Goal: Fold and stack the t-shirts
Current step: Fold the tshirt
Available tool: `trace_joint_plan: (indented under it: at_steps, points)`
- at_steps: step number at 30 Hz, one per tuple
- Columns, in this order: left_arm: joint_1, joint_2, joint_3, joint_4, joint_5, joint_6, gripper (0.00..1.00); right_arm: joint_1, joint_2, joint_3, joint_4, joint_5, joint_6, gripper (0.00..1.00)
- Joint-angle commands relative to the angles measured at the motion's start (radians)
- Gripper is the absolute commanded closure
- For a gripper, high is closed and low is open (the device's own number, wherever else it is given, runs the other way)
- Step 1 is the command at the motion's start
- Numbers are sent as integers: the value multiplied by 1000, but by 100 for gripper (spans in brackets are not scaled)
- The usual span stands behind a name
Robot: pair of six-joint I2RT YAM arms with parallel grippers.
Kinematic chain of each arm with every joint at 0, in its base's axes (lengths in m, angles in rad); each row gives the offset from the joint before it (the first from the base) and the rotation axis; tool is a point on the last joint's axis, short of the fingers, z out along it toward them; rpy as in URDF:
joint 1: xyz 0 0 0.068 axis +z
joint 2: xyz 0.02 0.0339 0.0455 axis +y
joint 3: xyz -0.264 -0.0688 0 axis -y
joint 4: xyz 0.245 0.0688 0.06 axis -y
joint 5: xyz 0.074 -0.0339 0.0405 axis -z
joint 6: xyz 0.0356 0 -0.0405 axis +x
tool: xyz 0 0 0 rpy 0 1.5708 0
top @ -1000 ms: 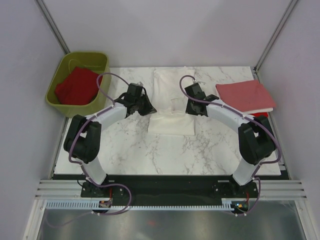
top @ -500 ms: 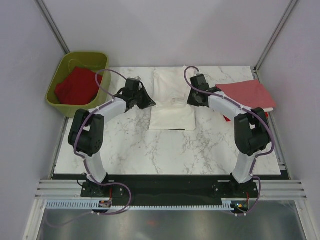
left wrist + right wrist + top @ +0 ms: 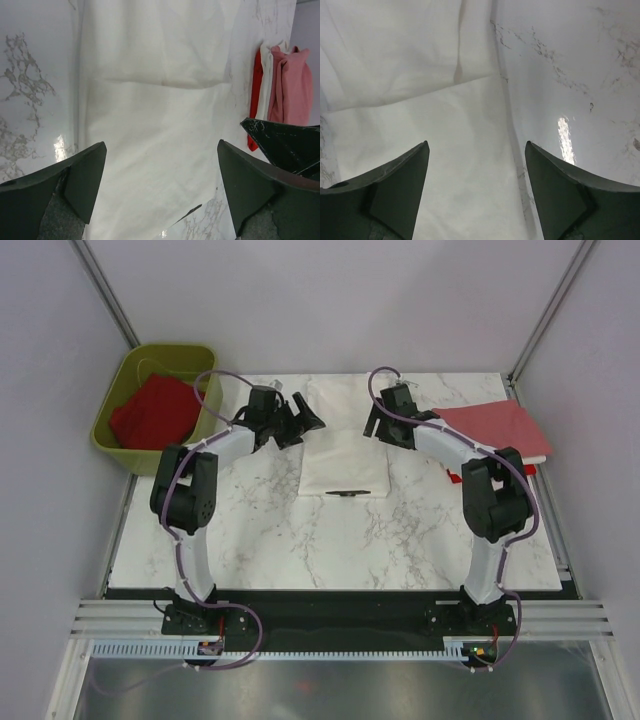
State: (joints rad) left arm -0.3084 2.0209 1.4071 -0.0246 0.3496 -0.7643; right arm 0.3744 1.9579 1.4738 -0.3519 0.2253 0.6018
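Looking down from the top camera, you have the white t-shirt [image 3: 345, 450] lying flat as a folded rectangle on the marble table [image 3: 250, 530]. It sits mid-width and toward the far side, with a small dark mark [image 3: 345, 493] at its near edge. Your left gripper [image 3: 312, 420] is at the shirt's left edge, up in the far half. Your right gripper [image 3: 372, 425] is opposite it at the right edge, so the two face each other across the cloth.

Both sets of jaws are released and spread wide. On each wrist camera they stand well apart with nothing pinched between them, only white cloth spread out below (whether the tips brush the fabric, you cannot tell from these views). On the left wrist view a soft fold line runs across the shirt. On the right wrist view the shirt's edge runs down the frame, with bare marble beside it.

Over at the right side of the table, the salmon pink t-shirt [image 3: 490, 428] tops a folded stack. The left wrist view shows a white layer [image 3: 266, 75] and a red layer [image 3: 256, 90] beneath it. Off the far left corner, a bright red t-shirt [image 3: 155, 412] lies heaped inside the olive-green tub [image 3: 170, 349].
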Motion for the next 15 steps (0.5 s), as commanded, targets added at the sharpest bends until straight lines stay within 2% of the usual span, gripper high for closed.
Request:
trace_joint_plan:
  at_steps: [1, 4, 6, 8, 11, 15]
  points:
    - [5, -115, -80, 90, 20, 37, 0, -2, -111, -96, 96, 2, 7, 15]
    - [-4, -245, -288, 158, 5, 25, 1, -2, -224, -219, 122, -30, 9, 22]
    - [-15, -303, -362, 175, -14, 23, 3, -2, -293, -312, 116, -64, 16, 27]
    - [-32, -378, -461, 176, -23, 22, 9, 0, -351, -374, 111, -107, 15, 32]
    - [-60, -441, -563, 173, -64, 30, 14, 0, -395, -484, 143, -187, 6, 37]
    - [-66, -438, -603, 155, -45, 37, 24, 0, -383, -573, 203, -268, 12, 44]
